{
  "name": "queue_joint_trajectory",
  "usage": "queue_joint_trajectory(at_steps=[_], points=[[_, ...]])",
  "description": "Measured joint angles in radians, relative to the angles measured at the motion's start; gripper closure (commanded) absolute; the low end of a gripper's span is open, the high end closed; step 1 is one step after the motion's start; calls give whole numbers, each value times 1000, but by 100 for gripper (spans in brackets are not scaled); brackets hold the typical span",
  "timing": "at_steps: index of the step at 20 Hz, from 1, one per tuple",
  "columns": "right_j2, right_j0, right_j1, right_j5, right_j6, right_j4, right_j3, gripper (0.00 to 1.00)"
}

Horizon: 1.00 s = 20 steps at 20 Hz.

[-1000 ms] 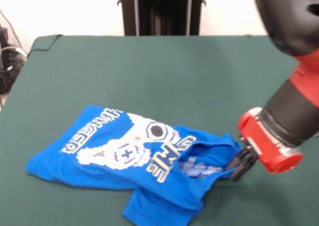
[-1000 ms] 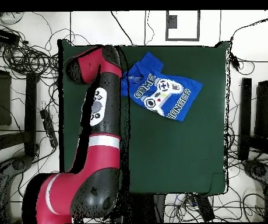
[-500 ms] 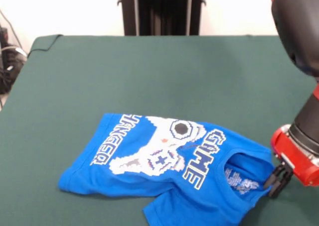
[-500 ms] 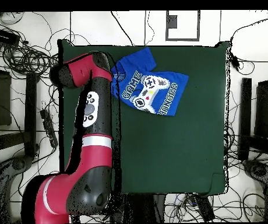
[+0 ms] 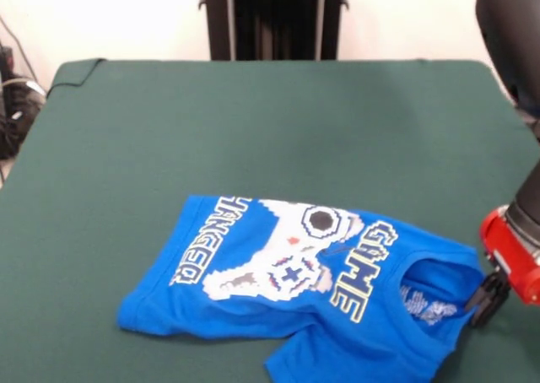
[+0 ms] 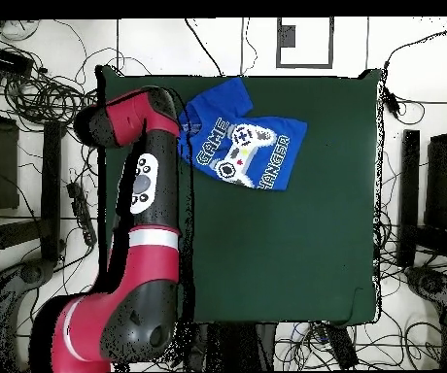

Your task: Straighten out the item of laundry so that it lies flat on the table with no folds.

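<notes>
Jaws closed on the collar edge of the T-shirt (image 5: 312,290); gripper (image 5: 487,297) at its right side; shirt print-up, creased, on the table (image 5: 253,121).

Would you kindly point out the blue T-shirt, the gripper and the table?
blue T-shirt (image 5: 253,273), front view, on the controller print.
gripper (image 5: 487,299), front view, at its tips.
table (image 5: 253,121), front view, on bare green cloth.

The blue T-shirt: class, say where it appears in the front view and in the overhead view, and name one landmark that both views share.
Front view: the blue T-shirt lies in the lower middle to lower right, its collar beside the gripper.
Overhead view: the shirt lies near the top edge of the table, about midway across.
Shared landmark: the white game controller print.
</notes>
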<state>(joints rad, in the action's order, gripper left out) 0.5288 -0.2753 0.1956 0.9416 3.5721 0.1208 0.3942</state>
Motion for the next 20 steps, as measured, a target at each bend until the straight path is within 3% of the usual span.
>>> queue_joint_trajectory(at_steps=[6, 17, 20], points=[[0, -44, -35, 10, 0, 40, 92, 100], [-1, -57, -58, 54, 0, 77, 137, 100], [-1, -68, -95, 62, 0, 82, 207, 100]])
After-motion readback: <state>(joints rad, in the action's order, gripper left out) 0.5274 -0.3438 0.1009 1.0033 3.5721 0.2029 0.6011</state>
